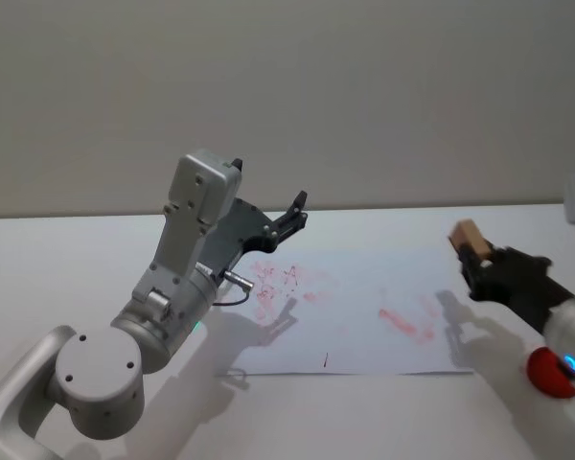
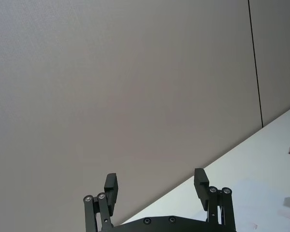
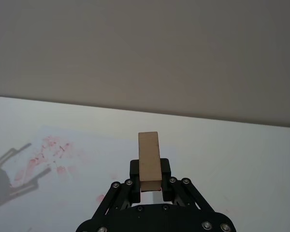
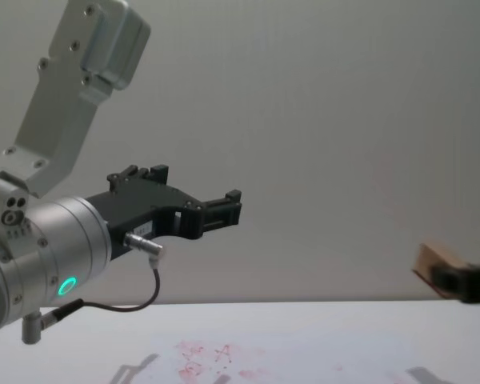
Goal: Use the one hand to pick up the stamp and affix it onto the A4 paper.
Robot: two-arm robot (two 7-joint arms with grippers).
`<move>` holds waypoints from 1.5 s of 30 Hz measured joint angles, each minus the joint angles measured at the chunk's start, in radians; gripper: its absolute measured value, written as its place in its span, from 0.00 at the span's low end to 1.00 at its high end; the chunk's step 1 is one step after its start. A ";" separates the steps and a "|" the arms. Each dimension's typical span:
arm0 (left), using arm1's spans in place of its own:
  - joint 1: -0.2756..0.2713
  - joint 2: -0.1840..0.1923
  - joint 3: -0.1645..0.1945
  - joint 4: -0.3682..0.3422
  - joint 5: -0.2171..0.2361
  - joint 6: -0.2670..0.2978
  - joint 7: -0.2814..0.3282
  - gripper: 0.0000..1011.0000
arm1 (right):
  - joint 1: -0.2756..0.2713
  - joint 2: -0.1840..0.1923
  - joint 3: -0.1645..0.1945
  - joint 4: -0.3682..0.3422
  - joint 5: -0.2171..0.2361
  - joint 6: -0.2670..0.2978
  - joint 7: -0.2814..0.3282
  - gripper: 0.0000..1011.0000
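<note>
I'm working over the flat white desk (image 1: 77, 268), wide and mostly bare. The A4 paper (image 1: 364, 326), a white sheet with faint red stamped marks, is lying flat on it near the centre, one mark at its left end shaped like an A.

The left arm's black gripper (image 1: 295, 206), on a silver cylindrical wrist with a green light, is hanging raised over the sheet's left end, fingers spread wide, holding nothing. It's throwing a shadow across the old marks. It isn't in my way as long as I'm stamping on the right half.

The right gripper (image 1: 475, 261), slim and black with short blocky jaws, is moving fast above the sheet's right edge, clamped on the stamp (image 1: 467, 235), a small light tan rectangular wooden block. Roughly half the block is sticking out past the jaws, tilted up and away from the paper.

Risks, as I'm reading it:
- The stamp face isn't pointing down. If I'm lowering without rotating the wrist, an edge lands first and I get a partial or smeared print.
- The grip is on the block's lower end only. Pressing hard could be pivoting it in the jaws.
- I'm starting near the sheet's edge, so a short reach could be printing on the desk.
- The paper isn't held down, so it may be lifting with the stamp.

A red round object (image 1: 552, 372) is sitting by the right arm, clear of the path.
</note>
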 joint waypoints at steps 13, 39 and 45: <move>0.000 0.000 0.000 0.000 0.000 0.000 0.000 0.99 | -0.171 0.130 0.077 -0.105 0.056 0.056 -0.036 0.22; 0.000 0.000 0.000 0.000 0.000 0.000 0.000 0.99 | -0.263 0.217 0.117 -0.133 0.036 0.107 -0.012 0.22; 0.000 0.000 0.000 0.000 0.000 0.000 0.000 0.99 | -0.257 0.216 0.113 -0.127 0.026 0.115 -0.002 0.27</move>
